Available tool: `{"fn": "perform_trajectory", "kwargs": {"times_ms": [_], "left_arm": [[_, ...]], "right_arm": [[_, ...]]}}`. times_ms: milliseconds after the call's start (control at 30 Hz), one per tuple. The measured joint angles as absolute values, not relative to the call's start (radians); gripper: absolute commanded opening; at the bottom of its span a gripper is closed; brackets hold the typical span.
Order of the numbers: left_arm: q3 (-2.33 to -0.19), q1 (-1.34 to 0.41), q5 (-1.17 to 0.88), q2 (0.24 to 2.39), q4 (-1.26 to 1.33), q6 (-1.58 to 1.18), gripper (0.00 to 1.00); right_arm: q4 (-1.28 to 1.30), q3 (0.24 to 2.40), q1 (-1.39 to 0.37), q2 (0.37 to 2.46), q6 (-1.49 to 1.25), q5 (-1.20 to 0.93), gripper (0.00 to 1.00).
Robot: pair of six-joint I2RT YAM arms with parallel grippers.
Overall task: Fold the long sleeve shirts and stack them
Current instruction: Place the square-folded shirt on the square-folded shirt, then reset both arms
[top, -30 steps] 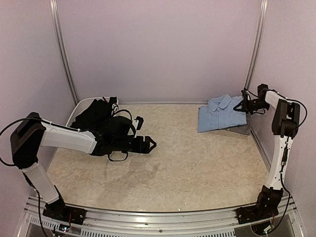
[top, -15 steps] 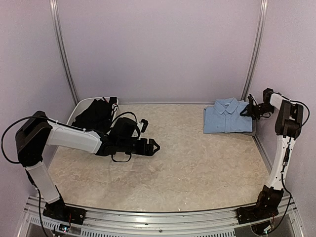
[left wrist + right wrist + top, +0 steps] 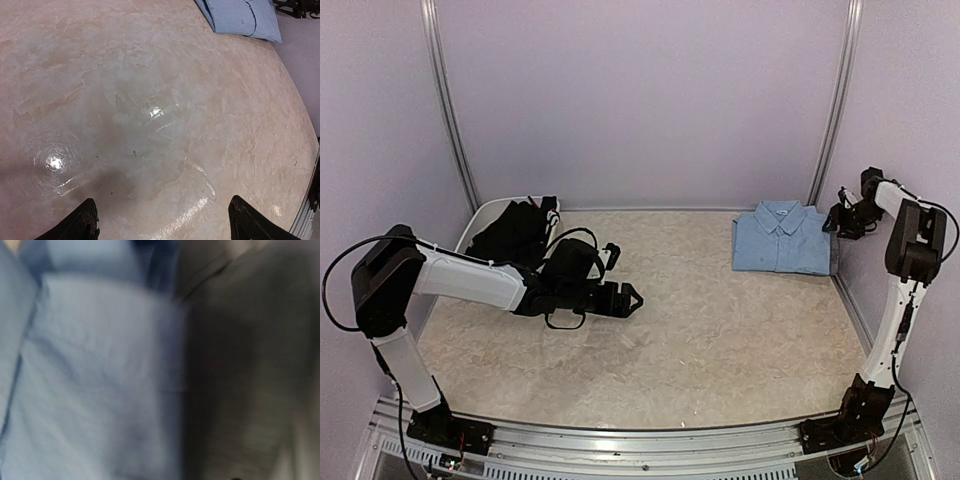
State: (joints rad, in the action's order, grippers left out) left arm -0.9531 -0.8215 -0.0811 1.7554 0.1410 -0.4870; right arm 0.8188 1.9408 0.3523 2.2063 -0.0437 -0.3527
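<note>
A light blue long sleeve shirt point(image 3: 782, 240) lies folded flat at the back right of the table, collar toward the wall; the left wrist view catches it at the top point(image 3: 240, 17). Close up in the right wrist view, blurred blue cloth point(image 3: 90, 370) lies over a grey shirt point(image 3: 245, 370). My right gripper point(image 3: 840, 222) hovers just off the stack's right edge, apart from the cloth and open; its fingers are out of its own wrist view. A black shirt point(image 3: 515, 232) is heaped at the back left. Over bare table left of centre, my left gripper point(image 3: 632, 297) point(image 3: 162, 225) is open and empty.
A white tub point(image 3: 470, 232) at the back left holds the black shirt. Purple walls enclose the table on three sides, with metal posts point(image 3: 830, 110) in the back corners. The right arm stands close to the right wall.
The right gripper carried the blue shirt rightward onto the grey one, let go and drew back toward the right wall. The left arm shifted slightly right, then stayed still.
</note>
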Motion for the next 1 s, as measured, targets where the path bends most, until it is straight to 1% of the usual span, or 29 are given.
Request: {"fn": "perform_trajectory", "kwargs": {"times_ms": [133,300,367,433,500,633,700,733,900,1000], "left_arm": [[-0.954,-0.820,-0.076,1.755,0.133,-0.482,0.86],[-0.955,-0.812,-0.059,1.755,0.121,-0.471,0.94],[-0.955,-0.806,-0.041,1.750,0.110,-0.465,0.99],[-0.955,-0.798,-0.005,1.732,0.089,-0.458,0.99],[-0.955,-0.791,0.042,1.703,0.072,-0.445,0.99],[-0.955,-0.775,0.145,1.622,0.043,-0.419,0.99],[-0.957,-0.769,0.206,1.578,0.020,-0.403,0.99],[-0.958,-0.766,0.239,1.560,0.009,-0.394,0.99],[-0.959,-0.745,0.370,1.477,-0.037,-0.351,0.99],[-0.959,-0.705,0.393,1.418,-0.046,-0.328,0.99]], "right_arm": [[0.795,1.938,0.354,2.152,-0.048,-0.285,0.55],[0.775,1.930,0.347,2.142,-0.051,-0.224,0.56],[0.748,1.885,0.333,2.117,-0.050,-0.198,0.57],[0.724,1.816,0.315,2.066,-0.051,-0.176,0.59],[0.694,1.736,0.287,1.992,-0.053,-0.162,0.63],[0.602,1.559,0.212,1.780,-0.066,-0.163,0.73],[0.547,1.471,0.182,1.670,-0.072,-0.172,0.93],[0.524,1.433,0.171,1.618,-0.081,-0.179,0.98],[0.436,1.285,0.152,1.429,-0.094,-0.205,1.00],[0.406,1.240,0.134,1.365,-0.101,-0.211,1.00]]}}
